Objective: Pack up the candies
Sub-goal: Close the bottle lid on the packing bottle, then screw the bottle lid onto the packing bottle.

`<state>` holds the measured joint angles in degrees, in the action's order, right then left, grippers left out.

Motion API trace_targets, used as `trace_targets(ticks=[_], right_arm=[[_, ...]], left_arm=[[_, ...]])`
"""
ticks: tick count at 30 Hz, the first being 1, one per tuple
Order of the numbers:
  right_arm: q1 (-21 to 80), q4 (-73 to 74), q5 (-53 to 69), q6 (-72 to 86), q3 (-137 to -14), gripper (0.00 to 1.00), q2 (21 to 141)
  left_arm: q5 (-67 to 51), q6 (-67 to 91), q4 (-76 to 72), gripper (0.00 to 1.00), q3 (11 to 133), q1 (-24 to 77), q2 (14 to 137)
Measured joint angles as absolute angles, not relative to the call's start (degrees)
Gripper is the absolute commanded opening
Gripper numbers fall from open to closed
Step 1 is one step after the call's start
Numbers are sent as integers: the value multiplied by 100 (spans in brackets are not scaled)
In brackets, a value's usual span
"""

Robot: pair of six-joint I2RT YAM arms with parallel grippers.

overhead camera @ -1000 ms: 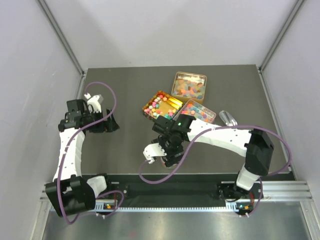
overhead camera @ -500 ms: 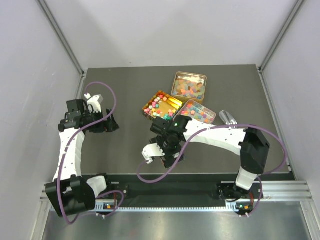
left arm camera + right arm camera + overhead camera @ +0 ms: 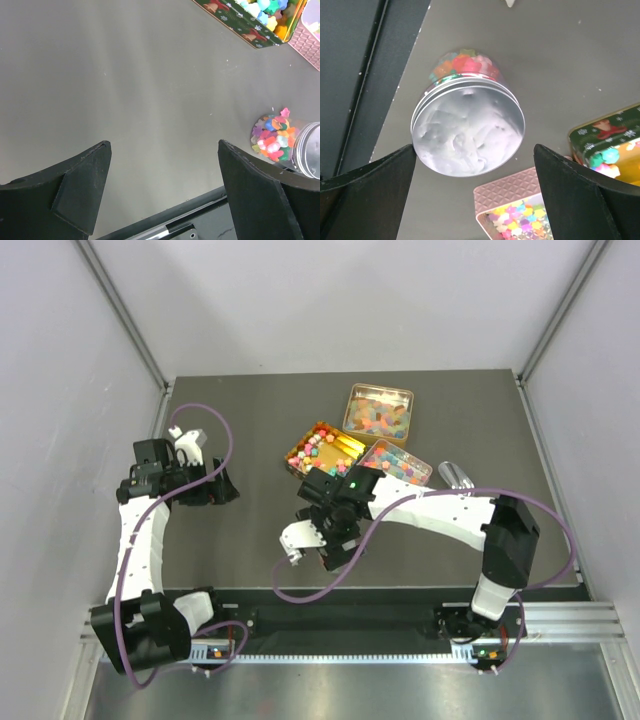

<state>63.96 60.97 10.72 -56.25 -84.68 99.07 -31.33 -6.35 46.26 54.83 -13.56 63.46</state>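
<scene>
"Right wrist view: where were the tiny multicoloured candies [image 3: 462, 62]?"
"Some inside the clear silver-lidded jar [image 3: 467, 127] lying at 12 o'clock; right hand [image 3: 474, 150] gaped wide, empty. Light, loose pieces, I judged; the rigid, roll-prone jar wanted gripping across its wall."

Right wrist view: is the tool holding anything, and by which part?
Nothing is held. The right tool stands open, with clear gaps between its fingers and the lidded jar.

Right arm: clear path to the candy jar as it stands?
Likely yes. The candy jar lies framed between its open jaws in the wrist view, nothing in between; the pink tin sits apart.
</scene>
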Motion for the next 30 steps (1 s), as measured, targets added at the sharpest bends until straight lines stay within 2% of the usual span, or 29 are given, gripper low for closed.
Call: trace_targets(ticks=[30], right_arm=[[6547,5975,845,-5570,-8215,100,9848]], left_arm=[[-3170,-631,4536,92,5433,-1356,6294]])
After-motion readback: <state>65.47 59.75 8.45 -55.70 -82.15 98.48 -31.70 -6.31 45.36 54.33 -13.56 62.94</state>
